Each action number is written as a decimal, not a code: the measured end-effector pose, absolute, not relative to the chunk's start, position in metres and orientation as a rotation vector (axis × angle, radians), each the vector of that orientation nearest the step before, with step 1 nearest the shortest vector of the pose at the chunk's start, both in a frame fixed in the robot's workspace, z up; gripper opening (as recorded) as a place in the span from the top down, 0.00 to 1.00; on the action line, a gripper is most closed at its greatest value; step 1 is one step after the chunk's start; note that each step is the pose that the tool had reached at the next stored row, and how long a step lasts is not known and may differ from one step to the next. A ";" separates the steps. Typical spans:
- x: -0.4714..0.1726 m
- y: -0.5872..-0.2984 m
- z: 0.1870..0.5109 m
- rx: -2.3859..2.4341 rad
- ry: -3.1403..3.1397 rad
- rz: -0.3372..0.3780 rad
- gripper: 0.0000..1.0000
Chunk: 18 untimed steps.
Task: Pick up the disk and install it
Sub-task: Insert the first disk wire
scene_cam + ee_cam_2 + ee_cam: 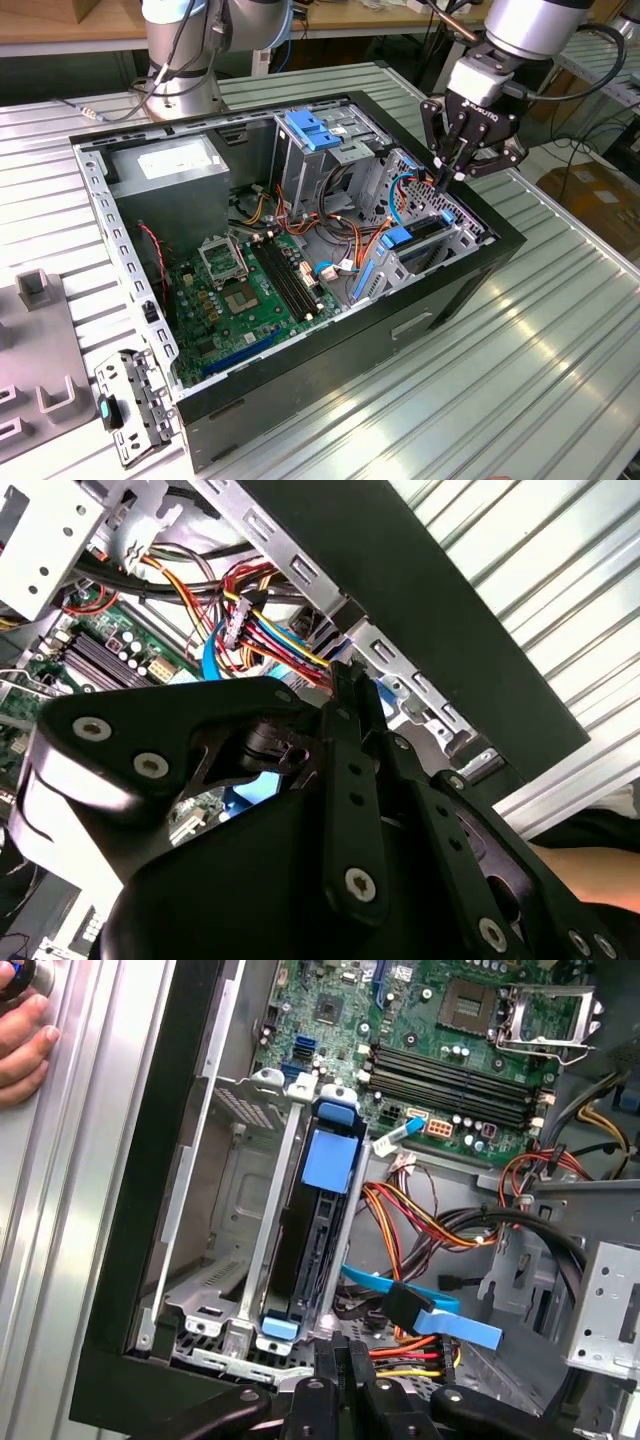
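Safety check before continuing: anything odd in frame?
Yes: a person's hand rests on the ribbed metal table beside the open black computer case, near the black gripper above the drive cage.

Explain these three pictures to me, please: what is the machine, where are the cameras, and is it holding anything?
A robot arm with a black gripper works over an open computer case lying on a slatted metal table. The exterior view comes from a camera standing off the arm; both wrist views come from cameras riding on the arm, looking down past the gripper. The disk, with blue rails, already sits in a drive bay by the case wall, edge up. The gripper hangs above it, fingers together, holding nothing. A person's hand rests on the table.
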<state>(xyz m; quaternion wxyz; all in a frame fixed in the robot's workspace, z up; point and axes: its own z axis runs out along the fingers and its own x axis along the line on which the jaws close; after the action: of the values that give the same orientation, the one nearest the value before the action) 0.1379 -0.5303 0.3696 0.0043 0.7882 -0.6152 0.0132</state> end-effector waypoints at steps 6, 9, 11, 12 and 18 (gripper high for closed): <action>0.138 -0.530 0.368 2.386 -2.029 0.041 0.84; 0.138 -0.530 0.368 2.358 -2.060 0.041 0.84; 0.137 -0.530 0.367 2.345 -2.075 0.041 0.84; 0.136 -0.530 0.367 2.341 -2.079 0.041 0.84; 0.134 -0.530 0.367 2.340 -2.081 0.041 0.84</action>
<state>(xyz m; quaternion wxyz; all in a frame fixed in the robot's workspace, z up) 0.1343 -0.5302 0.3674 0.0051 0.7471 -0.6645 0.0130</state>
